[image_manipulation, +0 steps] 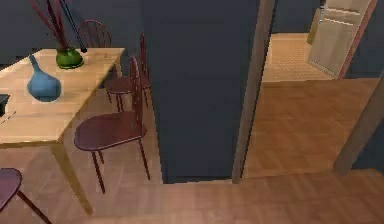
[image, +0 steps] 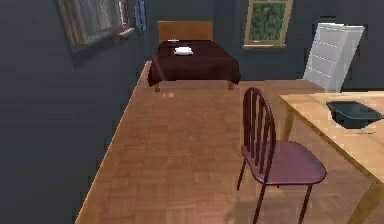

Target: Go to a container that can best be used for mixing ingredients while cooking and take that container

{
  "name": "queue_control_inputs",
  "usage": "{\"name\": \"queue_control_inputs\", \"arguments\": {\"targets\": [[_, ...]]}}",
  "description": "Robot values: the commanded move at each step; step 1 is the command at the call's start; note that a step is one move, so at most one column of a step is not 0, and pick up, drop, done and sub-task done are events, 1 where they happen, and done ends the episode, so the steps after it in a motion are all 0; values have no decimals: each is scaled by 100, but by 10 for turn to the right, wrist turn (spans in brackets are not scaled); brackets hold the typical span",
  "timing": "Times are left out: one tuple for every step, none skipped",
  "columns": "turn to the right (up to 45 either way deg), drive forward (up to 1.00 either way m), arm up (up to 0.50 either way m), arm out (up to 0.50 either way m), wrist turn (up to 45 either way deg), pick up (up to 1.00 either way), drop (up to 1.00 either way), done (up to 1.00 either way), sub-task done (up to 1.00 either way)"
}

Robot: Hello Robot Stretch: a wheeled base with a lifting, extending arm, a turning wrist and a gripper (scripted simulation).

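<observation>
A dark shallow container (image: 357,113) sits on the wooden tabletop (image: 320,135) at right; the gripper's state I cannot tell.

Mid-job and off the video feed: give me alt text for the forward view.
A wooden table at the right edge carries a dark, shallow bowl-like dish, with a dark red chair standing beside it. Across the wood floor, a bed with a maroon cover stands against the far blue wall, a white dresser to its right.
</observation>
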Motion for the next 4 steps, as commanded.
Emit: {"name": "queue_control_inputs", "arguments": {"targets": [[300, 0, 0, 0, 0, 0, 0, 0, 0], [0, 20, 0, 0, 0, 0, 0, 0, 0], [450, 0, 0, 0, 0, 0, 0, 0, 0], [0, 50, 0, 0, 0, 0, 0, 0, 0]]}}
